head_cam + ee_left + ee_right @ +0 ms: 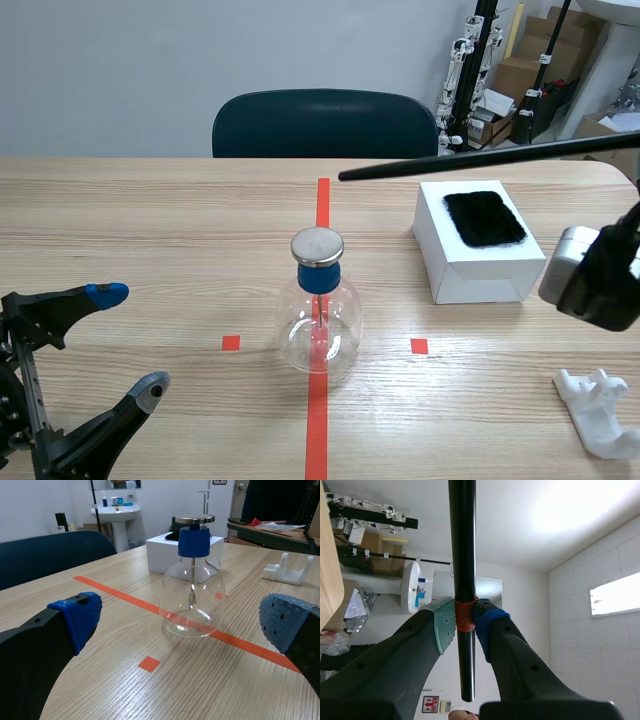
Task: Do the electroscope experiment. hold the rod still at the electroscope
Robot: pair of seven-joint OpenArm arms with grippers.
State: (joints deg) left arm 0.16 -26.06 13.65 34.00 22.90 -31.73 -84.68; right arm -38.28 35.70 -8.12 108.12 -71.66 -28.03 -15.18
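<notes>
The electroscope (318,300), a clear glass flask with a blue stopper and a metal disc on top, stands on the red tape line at mid-table. A long black rod (480,158) hangs in the air; its tip is above and behind the disc, apart from it. In the right wrist view my right gripper (465,622) is shut on the rod (462,540) at its red band. My right arm (600,275) enters at the right edge. My left gripper (128,342) is open low at the near left. The electroscope (192,595) stands ahead of the left gripper (180,625).
A white box (470,265) with a black fur pad (485,218) on top sits right of the flask. A white plastic stand (600,410) lies at the near right. A dark chair (325,125) stands behind the table's far edge.
</notes>
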